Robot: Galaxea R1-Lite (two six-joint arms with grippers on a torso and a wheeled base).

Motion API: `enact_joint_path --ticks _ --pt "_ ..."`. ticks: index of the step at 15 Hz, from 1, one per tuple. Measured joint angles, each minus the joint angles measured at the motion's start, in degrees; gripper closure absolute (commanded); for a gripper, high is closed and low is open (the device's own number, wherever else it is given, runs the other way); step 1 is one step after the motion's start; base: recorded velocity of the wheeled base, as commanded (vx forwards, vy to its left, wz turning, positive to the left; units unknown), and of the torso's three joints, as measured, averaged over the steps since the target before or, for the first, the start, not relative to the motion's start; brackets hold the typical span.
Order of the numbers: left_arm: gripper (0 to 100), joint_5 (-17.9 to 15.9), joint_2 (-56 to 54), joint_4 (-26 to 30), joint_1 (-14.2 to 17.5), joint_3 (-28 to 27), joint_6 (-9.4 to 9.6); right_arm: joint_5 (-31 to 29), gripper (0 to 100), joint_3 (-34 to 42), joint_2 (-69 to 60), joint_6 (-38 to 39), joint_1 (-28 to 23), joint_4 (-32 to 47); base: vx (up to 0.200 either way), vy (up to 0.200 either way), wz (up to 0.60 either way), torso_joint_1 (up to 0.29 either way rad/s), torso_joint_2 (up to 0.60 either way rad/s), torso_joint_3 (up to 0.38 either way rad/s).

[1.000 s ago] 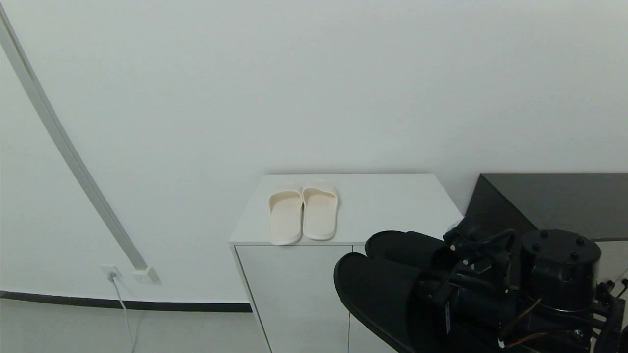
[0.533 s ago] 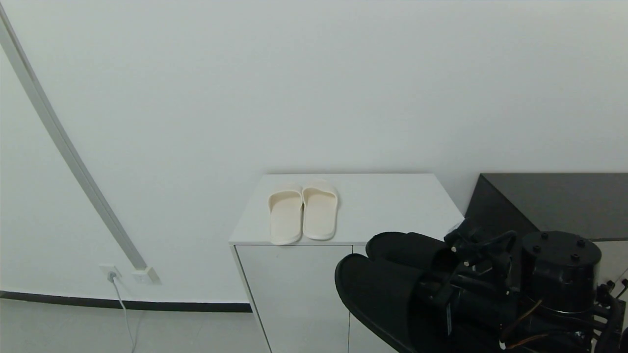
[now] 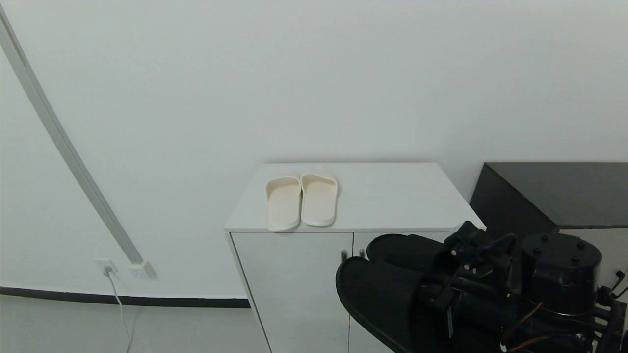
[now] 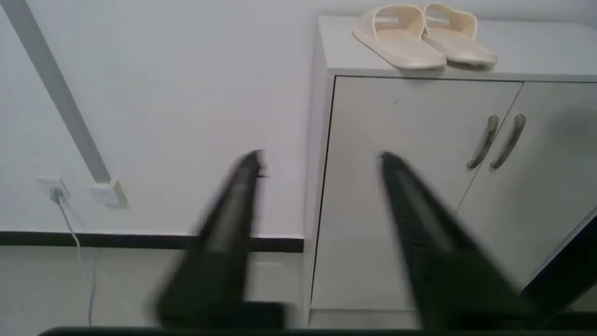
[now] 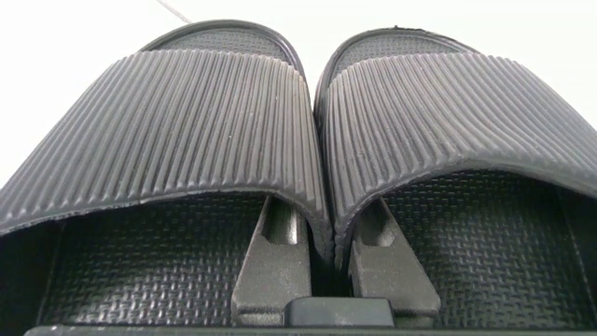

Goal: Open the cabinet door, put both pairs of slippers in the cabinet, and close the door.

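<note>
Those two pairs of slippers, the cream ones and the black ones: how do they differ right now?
The pair of cream smooth-strapped slippers lies flat on the white cabinet top. The pair of black ribbed-strapped slippers is held in the air by the right gripper, which pinches their inner sides together. The cream straps look plain and the black ones ridged. Both pairs are open slides, lying side by side, outside the shut cabinet.

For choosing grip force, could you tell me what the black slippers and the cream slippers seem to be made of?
Black slippers: likely soft rubber or foam, matte, with ribbed straps and textured footbeds. Cream slippers: probably moulded foam or rubber, smooth, matte, seamless.
</note>
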Motion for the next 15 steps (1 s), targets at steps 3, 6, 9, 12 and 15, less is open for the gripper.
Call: enact_joint_path --ticks 3,6,9,12,15 --pt "0 0.01 0.00 -0.04 0.00 0.00 -0.05 0.09 100 0.50 -0.02 -0.38 -0.02 0.00 0.000 0.000 0.00 -0.198 0.45 0.261" --pt "0 0.01 0.00 -0.06 0.00 0.07 0.02 0.11 100 0.74 -0.02 -0.46 -0.02 0.00 0.000 0.000 0.00 -0.230 0.54 0.320" --pt "0 0.01 0.00 -0.06 0.00 0.07 0.00 0.13 100 0.80 -0.02 -0.71 0.02 0.02 0.000 0.000 0.00 -0.222 0.54 0.318" --pt "0 0.00 0.00 -0.04 0.00 0.02 0.05 0.13 100 0.87 -0.02 -0.73 0.00 0.00 0.000 0.000 0.00 -0.207 0.52 0.320" --pt "0 0.01 0.00 -0.09 0.00 0.02 0.02 0.09 100 1.24 0.00 -0.77 -0.02 -0.84 0.000 0.000 0.00 -0.186 0.50 0.325"
